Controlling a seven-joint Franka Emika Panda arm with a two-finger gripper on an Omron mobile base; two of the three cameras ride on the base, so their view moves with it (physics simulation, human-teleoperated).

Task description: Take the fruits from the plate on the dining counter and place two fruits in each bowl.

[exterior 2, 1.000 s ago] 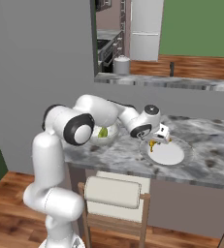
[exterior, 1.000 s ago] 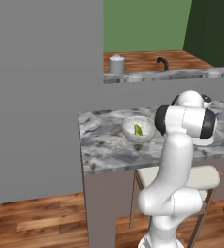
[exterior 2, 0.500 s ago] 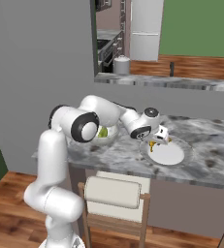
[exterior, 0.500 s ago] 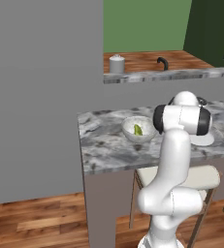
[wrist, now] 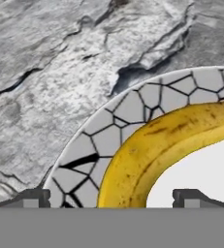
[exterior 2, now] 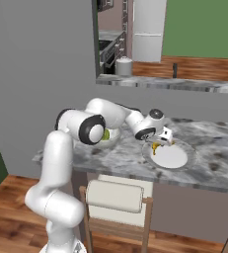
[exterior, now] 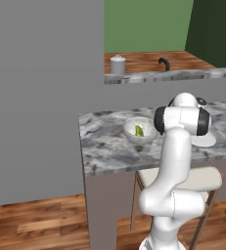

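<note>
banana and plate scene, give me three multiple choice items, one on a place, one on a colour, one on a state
1. Where does the banana lie?
A. on the plate
B. in the pale bowl
C. on the bare dining counter

2. What colour is the fruit in the pale bowl?
A. red
B. green
C. purple

3. How do the jaws of the gripper stand?
A. shut on the banana
B. shut on nothing
C. open, one on each side of the banana

Answers:
1. A, its curve rests on the plate's cracked-pattern rim.
2. B, a green fruit sits inside.
3. C, the tips stand wide apart.
</note>
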